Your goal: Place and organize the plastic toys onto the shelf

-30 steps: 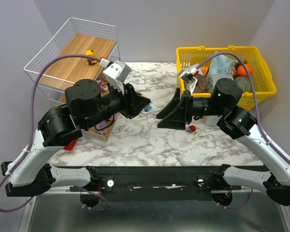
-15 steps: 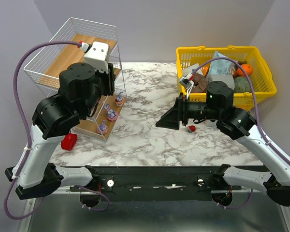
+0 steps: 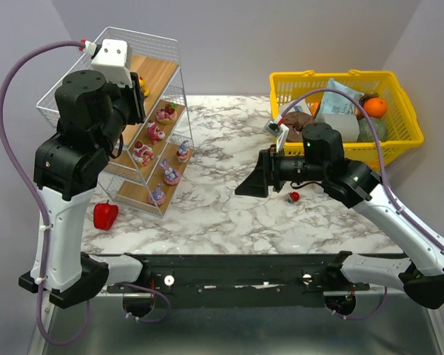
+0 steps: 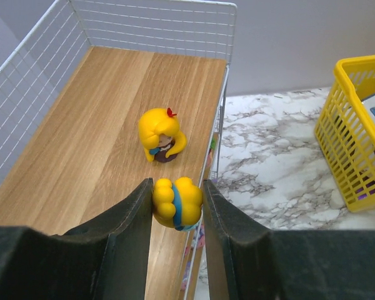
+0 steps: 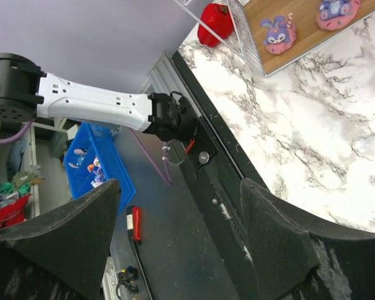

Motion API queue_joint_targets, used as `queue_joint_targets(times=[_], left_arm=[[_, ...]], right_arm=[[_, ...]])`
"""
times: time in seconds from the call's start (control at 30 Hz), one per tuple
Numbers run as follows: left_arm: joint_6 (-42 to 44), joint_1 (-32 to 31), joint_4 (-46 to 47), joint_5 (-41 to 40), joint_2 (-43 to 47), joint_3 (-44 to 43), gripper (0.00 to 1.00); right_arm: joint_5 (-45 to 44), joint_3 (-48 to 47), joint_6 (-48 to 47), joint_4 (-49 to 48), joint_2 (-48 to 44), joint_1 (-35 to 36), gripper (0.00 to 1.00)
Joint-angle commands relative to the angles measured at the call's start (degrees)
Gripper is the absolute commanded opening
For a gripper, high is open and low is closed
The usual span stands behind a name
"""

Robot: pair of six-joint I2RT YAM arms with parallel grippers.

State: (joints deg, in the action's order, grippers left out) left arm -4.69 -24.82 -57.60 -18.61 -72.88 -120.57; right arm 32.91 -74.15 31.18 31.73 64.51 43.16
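My left gripper is shut on a yellow plastic toy with a blue band. It holds the toy just above the front edge of the top board of the shelf. A second yellow toy stands on that board, a little further in. From the top view, the left gripper is at the shelf. Pink toys sit on the middle tier and purple ones on the lowest. A small red toy lies on the marble. My right gripper hovers open and empty to its left.
A yellow basket of groceries stands at the back right. A red bell pepper lies on the table in front of the shelf, left of its lowest tier. The right wrist view looks past the table's front edge to the floor.
The left arm has swung from the middle of the table up to the shelf's top tier, carrying the yellow toy. The right gripper has shifted slightly left and stays open.
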Motion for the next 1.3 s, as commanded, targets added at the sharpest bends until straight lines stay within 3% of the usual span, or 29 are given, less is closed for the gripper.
queue_joint_targets(times=[0.0,0.23,0.83,0.97,1.27], left_arm=[[1.52,6.16,-1.19,11.66,-0.42,-0.45,0.0],[3.89,10.58,-6.72,11.94,-2.09,-3.52,0.0],[9.43,11.02,-7.61,9.55,-0.33,0.34,0.0],[9.35,11.02,-7.7,9.12,0.2,0.69,0.08],[9.35,11.02,-8.4,10.61,-0.59,-1.15,0.11]], right_arm=[[-0.74,-2.14,-1.65,1.67,1.05,0.0,0.84],[-0.39,-2.23,-1.91,1.67,2.55,0.0,0.84],[1.99,-2.84,-1.74,1.67,6.77,0.0,0.83],[2.16,-2.93,-1.74,1.67,7.12,0.0,0.83],[2.43,-3.28,-1.65,1.59,7.82,0.0,0.83]])
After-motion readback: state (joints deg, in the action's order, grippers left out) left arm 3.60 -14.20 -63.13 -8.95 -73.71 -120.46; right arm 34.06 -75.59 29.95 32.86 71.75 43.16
